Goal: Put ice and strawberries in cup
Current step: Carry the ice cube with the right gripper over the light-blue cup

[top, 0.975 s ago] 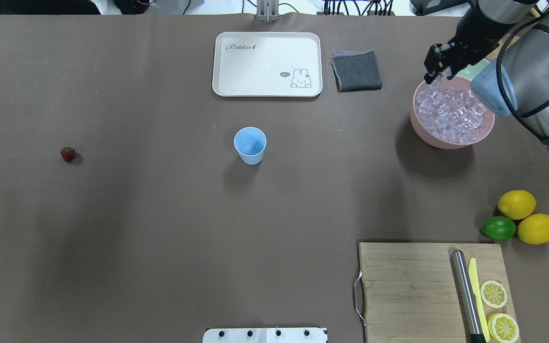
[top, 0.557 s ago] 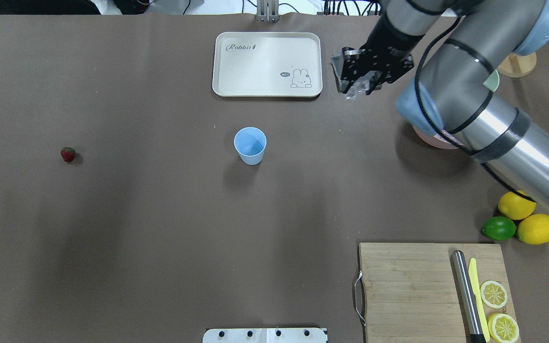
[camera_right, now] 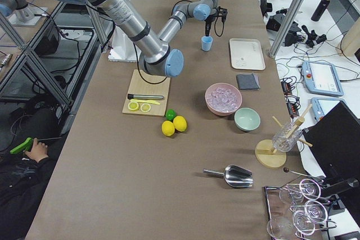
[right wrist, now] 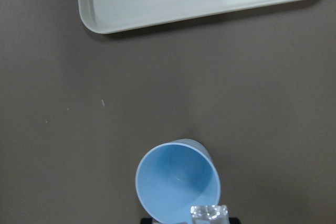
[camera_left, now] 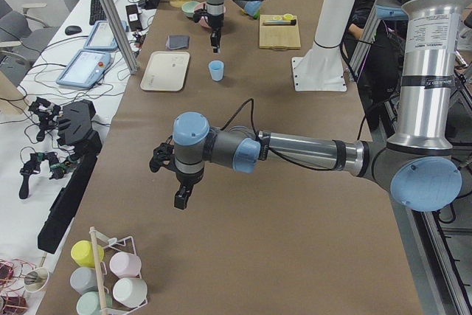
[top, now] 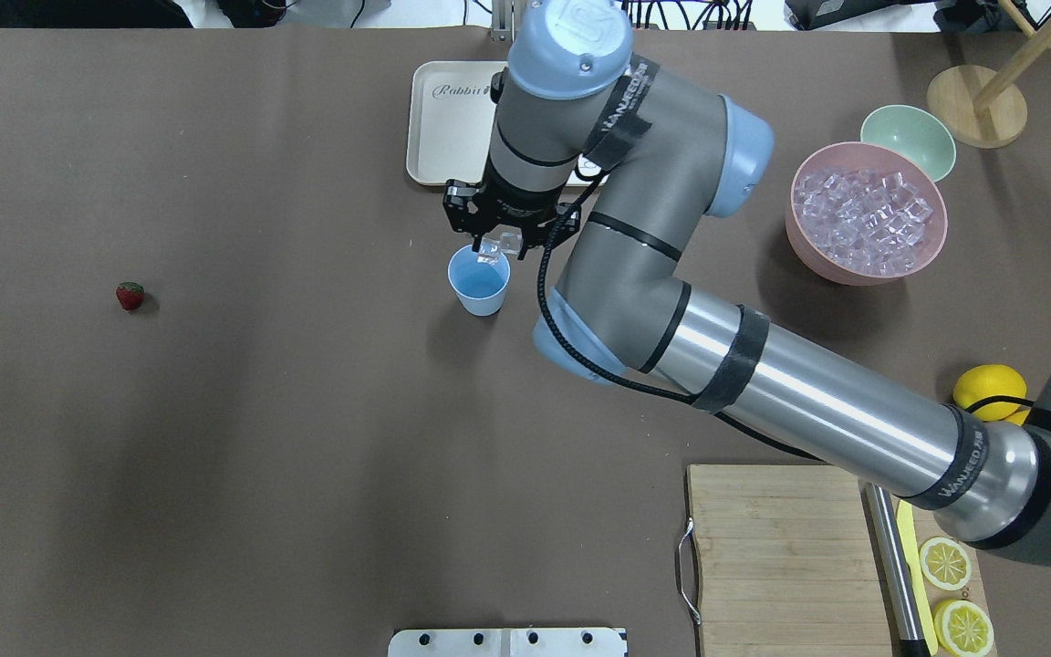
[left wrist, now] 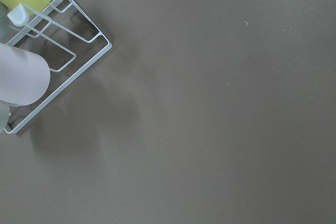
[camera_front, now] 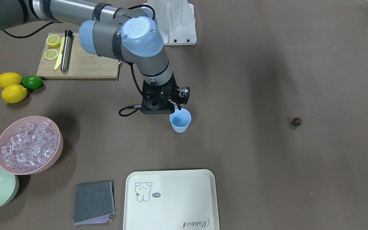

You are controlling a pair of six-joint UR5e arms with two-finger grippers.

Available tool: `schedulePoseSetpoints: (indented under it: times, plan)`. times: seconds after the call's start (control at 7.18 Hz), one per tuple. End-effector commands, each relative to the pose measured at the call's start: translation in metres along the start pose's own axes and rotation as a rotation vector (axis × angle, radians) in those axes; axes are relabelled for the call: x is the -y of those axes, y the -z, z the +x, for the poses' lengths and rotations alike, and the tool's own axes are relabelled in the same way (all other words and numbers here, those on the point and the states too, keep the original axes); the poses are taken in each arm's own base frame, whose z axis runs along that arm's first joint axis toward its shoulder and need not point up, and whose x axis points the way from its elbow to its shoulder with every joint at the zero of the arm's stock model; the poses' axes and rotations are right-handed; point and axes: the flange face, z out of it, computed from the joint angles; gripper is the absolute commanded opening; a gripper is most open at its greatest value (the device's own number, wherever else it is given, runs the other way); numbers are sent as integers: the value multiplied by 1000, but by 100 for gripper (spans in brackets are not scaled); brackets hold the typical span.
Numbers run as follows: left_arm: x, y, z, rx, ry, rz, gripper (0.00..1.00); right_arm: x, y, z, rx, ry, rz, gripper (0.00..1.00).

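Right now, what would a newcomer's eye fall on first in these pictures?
The big right arm reaches across the table, its pincer holding a clear ice cube over the rim of the light-blue cup in the middle. Next come the pink bowl heaped with ice on the overhead view's right and the lone strawberry far left.
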Motion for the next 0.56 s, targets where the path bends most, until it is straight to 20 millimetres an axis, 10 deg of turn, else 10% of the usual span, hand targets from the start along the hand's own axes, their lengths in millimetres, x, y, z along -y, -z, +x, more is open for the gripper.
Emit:
schedulePoseSetpoints:
  times: [0.0,0.42]
  plan:
    - [-4,-17,-15,1,-7,11,98,3,-14,-31,-23,-7,21,0]
    - [6,-23,-20,1,-6,9,98,13,-18,-26,-32,13,35,0]
